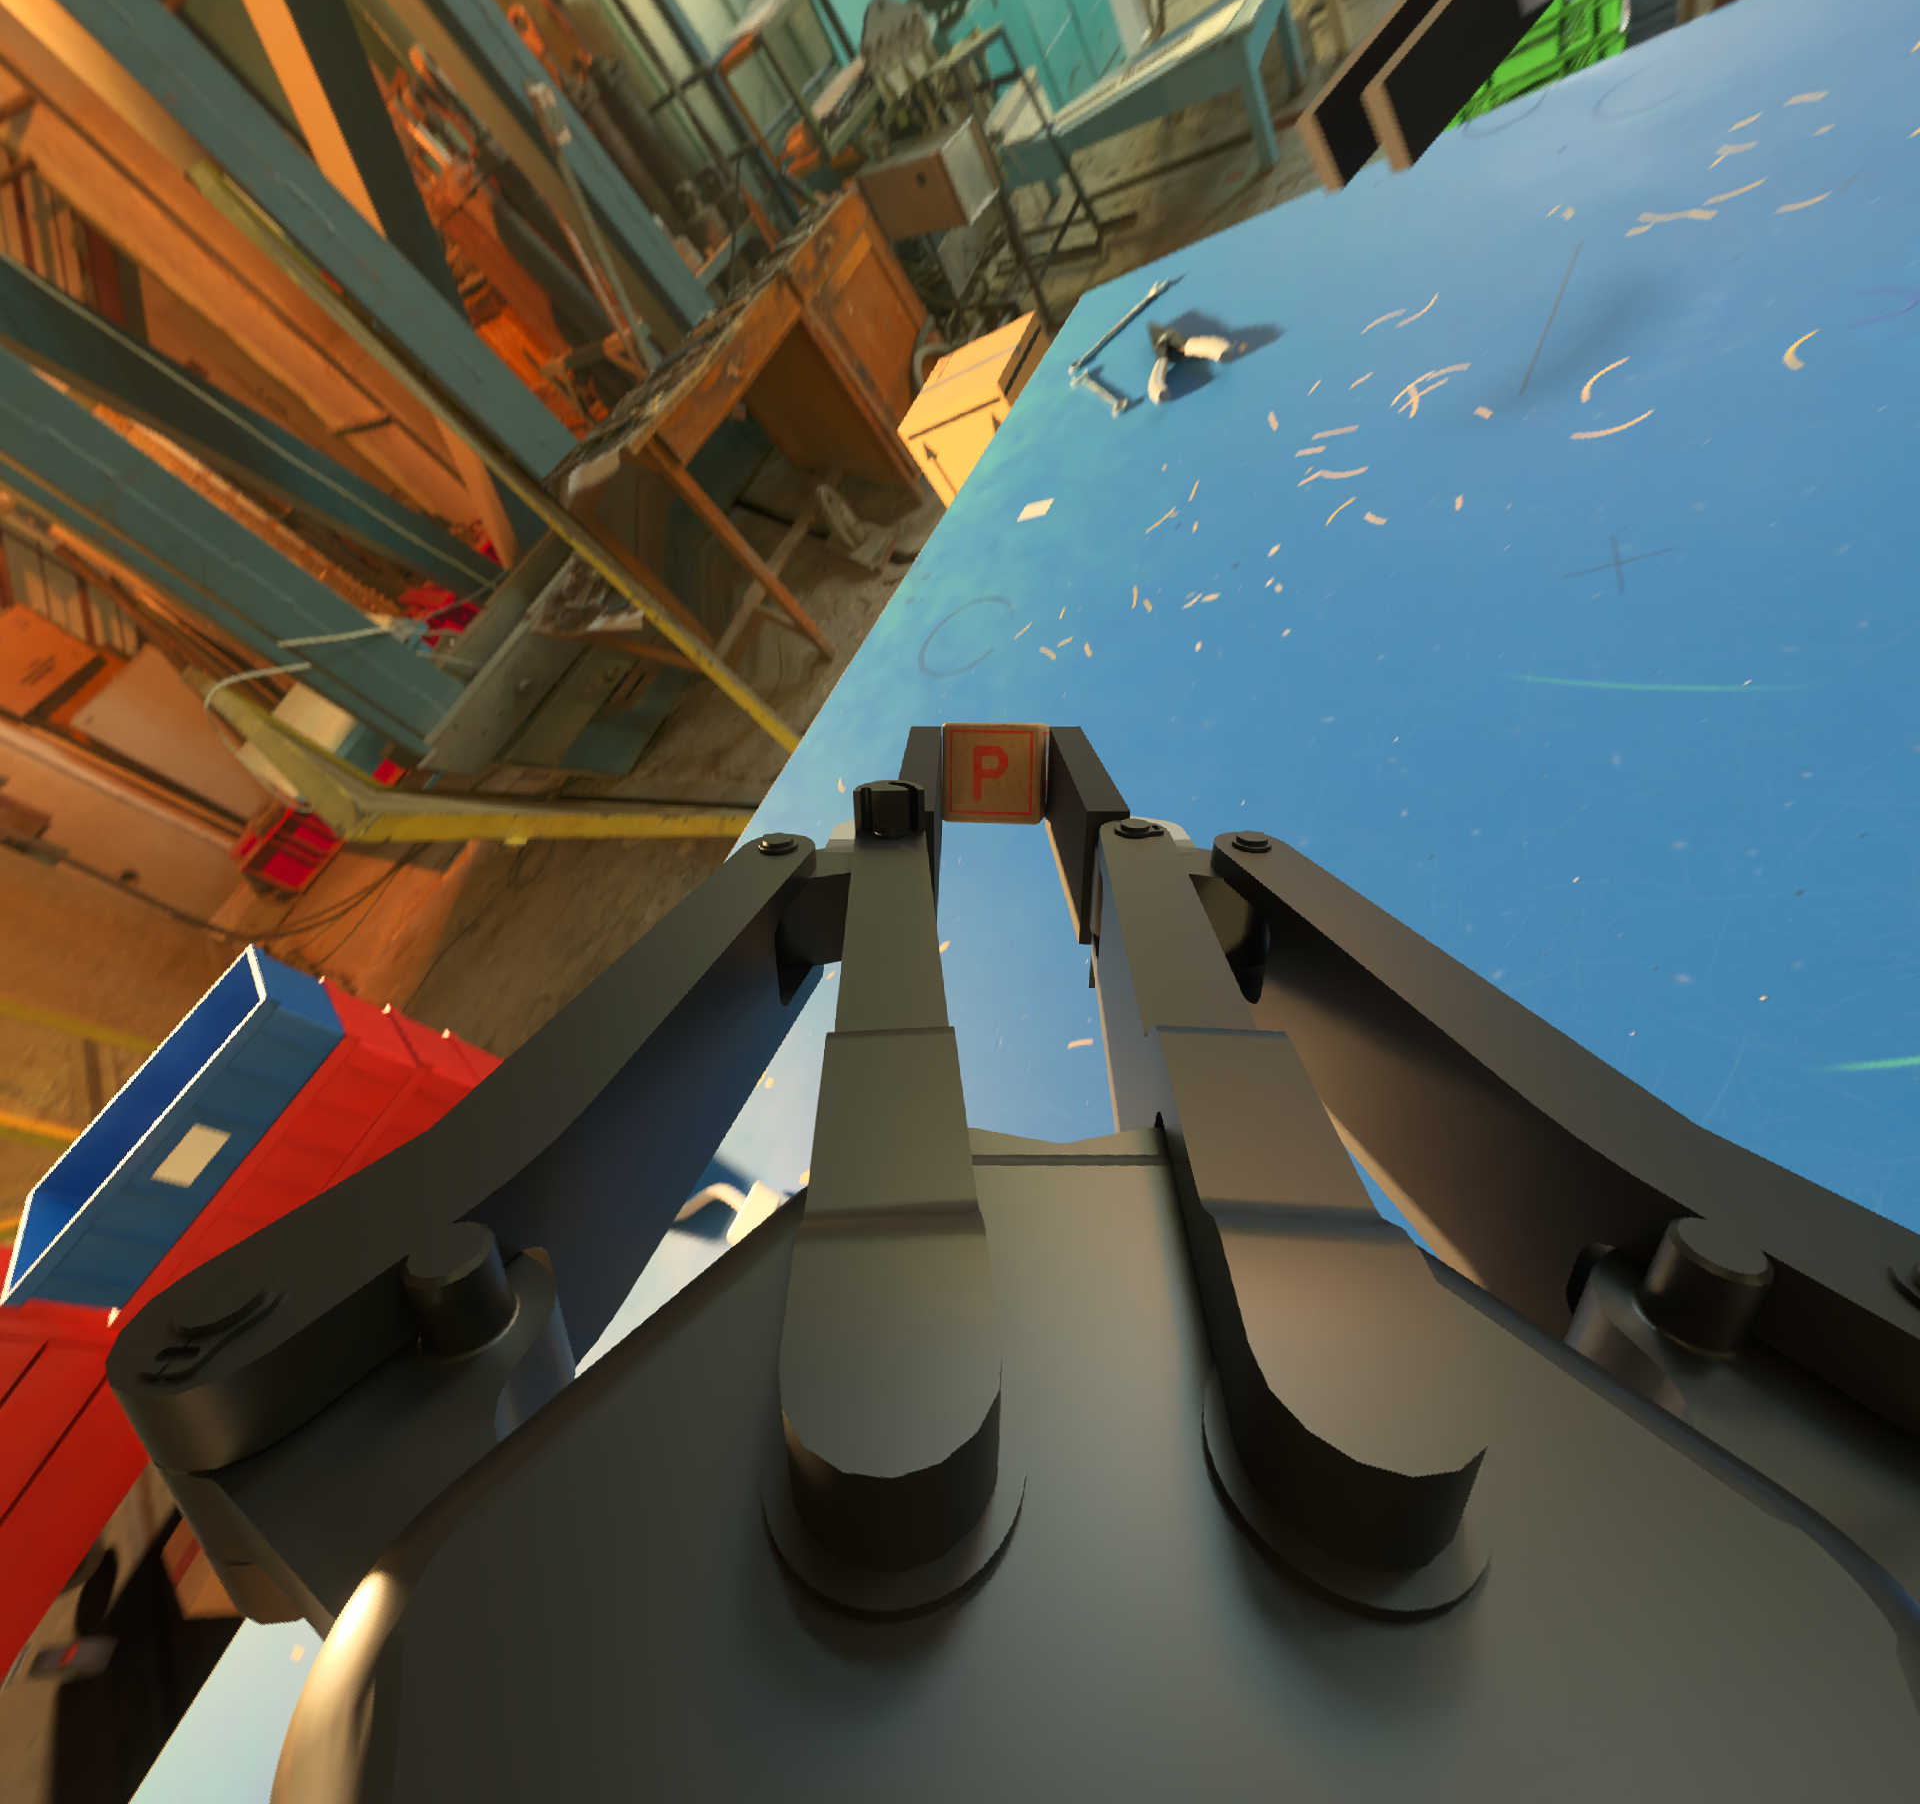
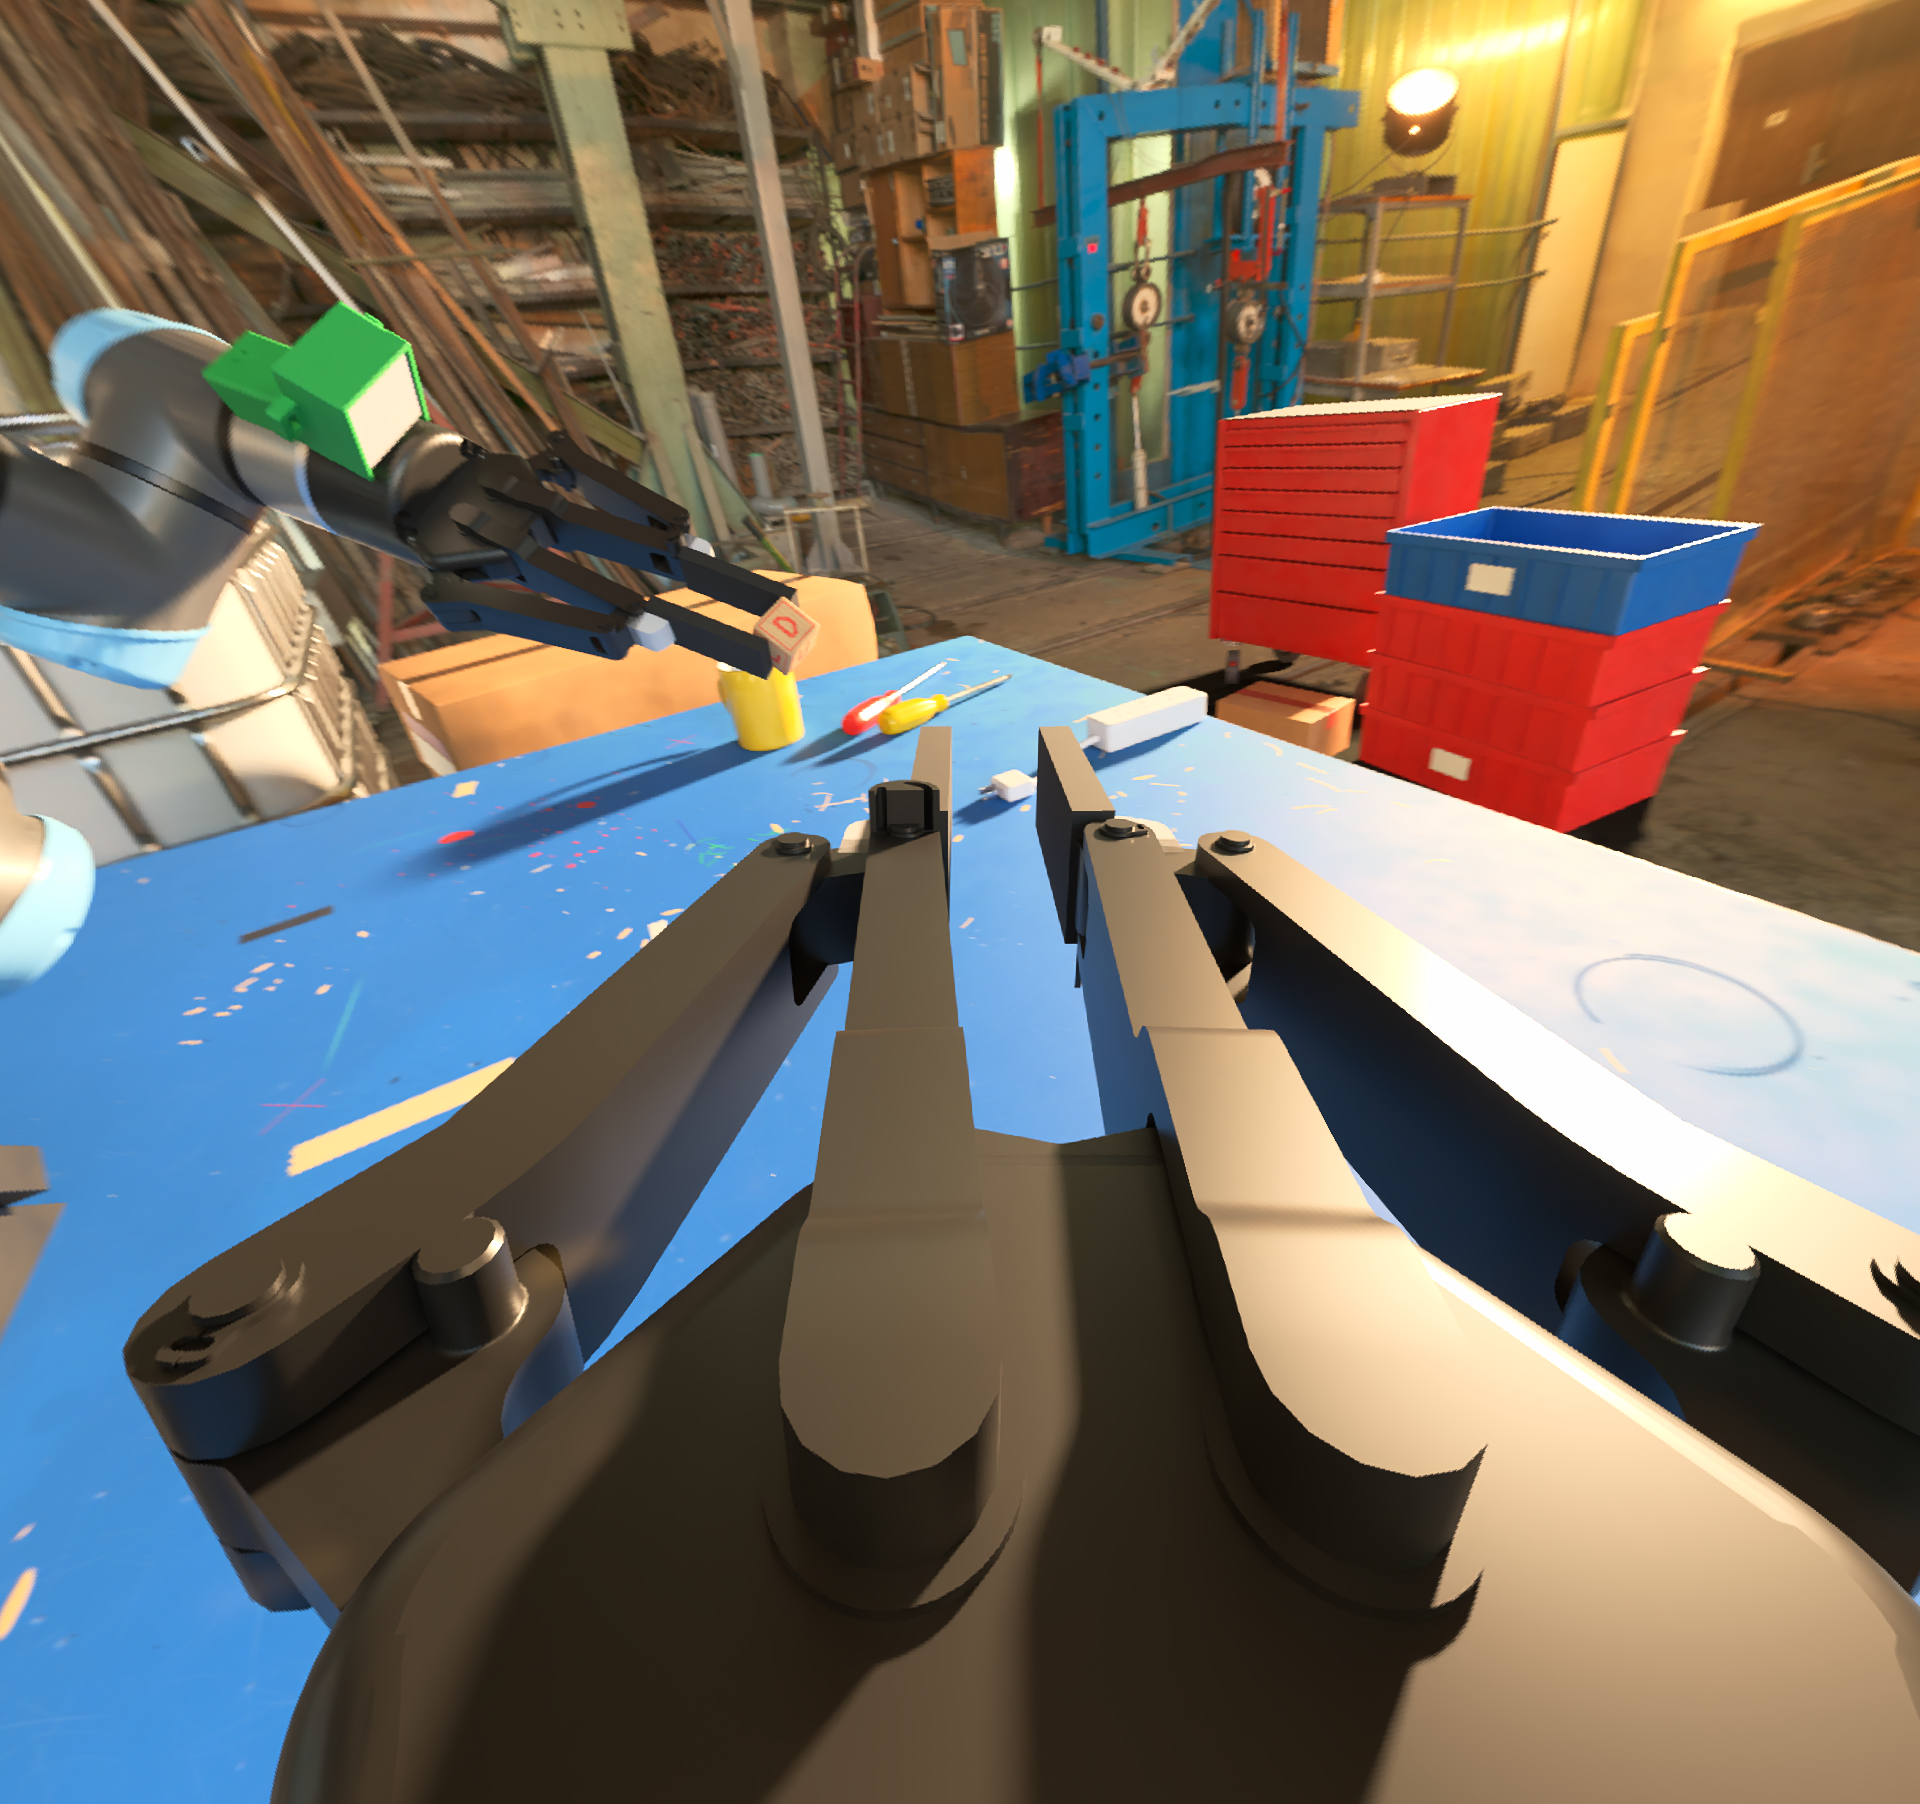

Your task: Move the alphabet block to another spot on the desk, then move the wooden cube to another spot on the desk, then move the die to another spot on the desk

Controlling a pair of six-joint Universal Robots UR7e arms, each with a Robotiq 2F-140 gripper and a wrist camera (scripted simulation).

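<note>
My left gripper [image 1: 992,772] has its jaws clamped on the alphabet block [image 1: 990,770], a small wooden cube with a red-framed face, pinched between both pads at the centre of the left wrist view. In the right wrist view I see that same block [image 2: 787,639] held up in the air, clear of the blue desk [image 2: 416,975], just above a yellow cup-like object [image 2: 766,710] in the upper middle of the frame.

My right gripper [image 2: 992,767] holds nothing; its jaws stand narrowly apart with bare desk showing through the gap.

Just past its fingertips lie a small white plug [image 2: 1008,784] and, a little further back, a white power strip [image 2: 1145,717]. Two screwdrivers, one red-handled [image 2: 871,711] and one yellow-handled [image 2: 914,712], lie beside the yellow object.

In the left wrist view, above the block toward the upper middle, a thin metal wrench [image 1: 1117,341] and a pair of pliers [image 1: 1184,357] rest near the desk's edge.

Beyond the desk, at right in the right wrist view, red crates [image 2: 1538,705] are stacked with a blue bin [image 2: 1569,570] on top.

I cannot find the wooden cube or the die in either view.
</note>
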